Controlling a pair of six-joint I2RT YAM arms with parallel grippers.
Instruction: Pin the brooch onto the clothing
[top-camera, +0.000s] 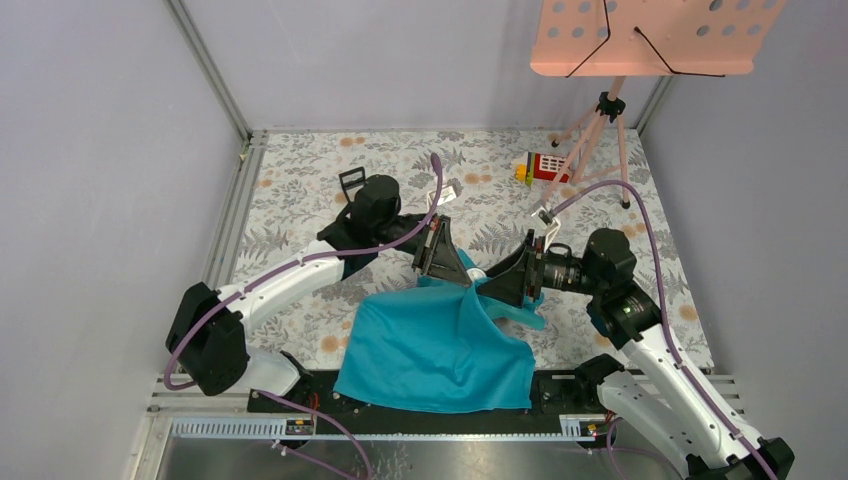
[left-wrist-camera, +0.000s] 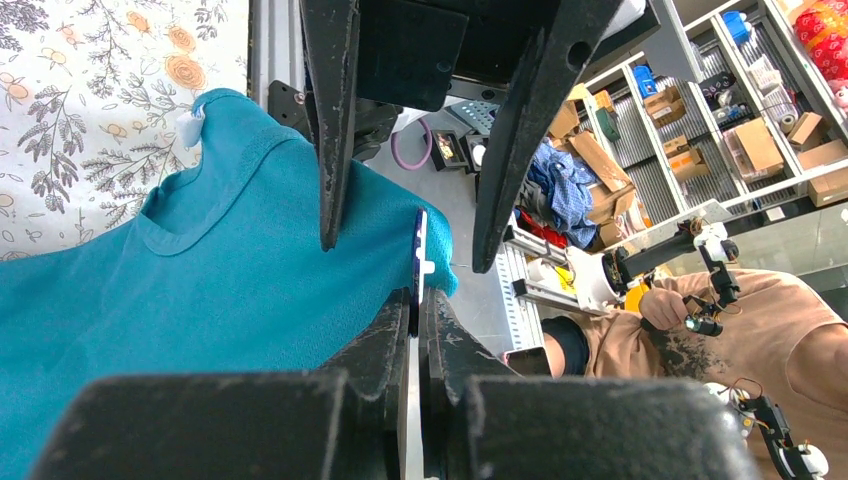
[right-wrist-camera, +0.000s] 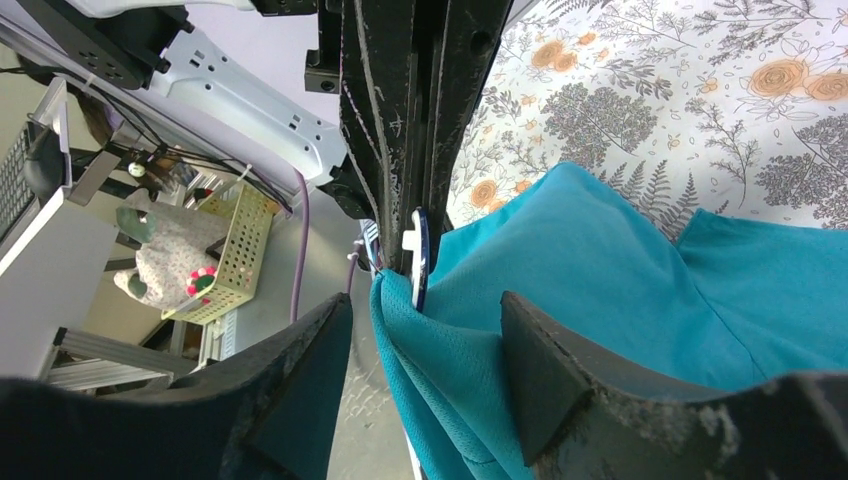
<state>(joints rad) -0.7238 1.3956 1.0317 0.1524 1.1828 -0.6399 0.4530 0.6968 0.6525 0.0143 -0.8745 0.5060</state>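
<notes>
Table top under a white cloth printed with grey ferns and orange flowers (top-camera: 300, 210) carries a teal short-sleeved T-shirt (top-camera: 430, 350) (near hem over the front edge, far part lifted off the surface), a small black square frame (top-camera: 352, 181) far left, a red-and-yellow toy block (top-camera: 541, 166), and a pink tripod music stand (top-camera: 640, 45) far right.

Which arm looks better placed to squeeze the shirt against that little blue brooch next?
Probably the right arm: the right pincer is open astride the teal shirt beside the brooch, free to close, while the left pincer is shut on the brooch.
</notes>
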